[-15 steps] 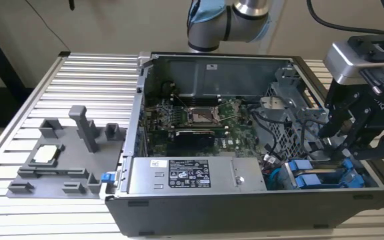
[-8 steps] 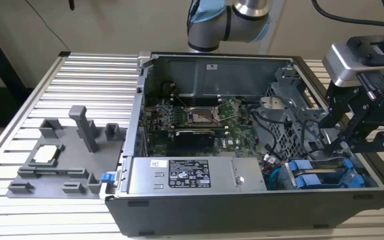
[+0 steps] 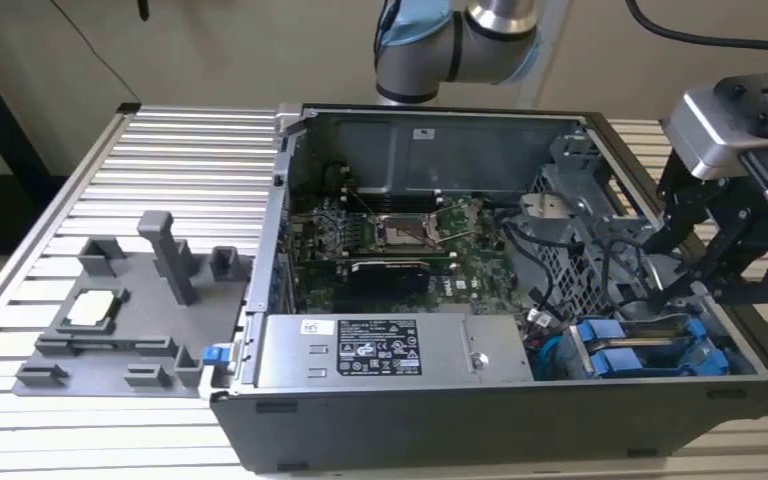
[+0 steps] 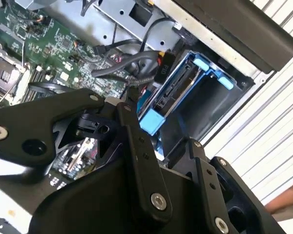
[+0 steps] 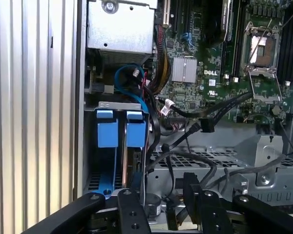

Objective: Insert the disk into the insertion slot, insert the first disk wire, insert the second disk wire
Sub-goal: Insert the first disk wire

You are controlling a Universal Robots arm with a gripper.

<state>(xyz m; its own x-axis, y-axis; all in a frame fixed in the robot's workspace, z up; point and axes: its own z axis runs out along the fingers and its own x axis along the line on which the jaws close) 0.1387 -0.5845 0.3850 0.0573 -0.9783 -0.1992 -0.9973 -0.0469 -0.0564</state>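
Two blue-framed carriers stand side by side in the grey drive cage (image 3: 738, 355) at the case's front corner, on the exterior view's right. The disk (image 4: 172, 91) (image 5: 136, 134) (image 3: 620, 360) sits in its insertion slot (image 4: 211, 105), a silver drive edge showing inside the blue frame. My gripper (image 3: 678, 298) (image 4: 158, 124) (image 5: 162, 190) hovers just above the cage and the cable bundle, its fingers (image 5: 132, 207) apart with nothing clamped between them. A black wire connector (image 5: 207, 126) (image 4: 163, 66) hangs loose close to the disk.
The large grey power-supply box (image 3: 391, 350) lies along the case's near wall. Black cables (image 5: 185, 158) cross the metal bracket beside the cage. The motherboard (image 3: 398, 235) fills the case floor. A grey fixture (image 3: 131, 320) stands on the slatted table on the exterior view's left.
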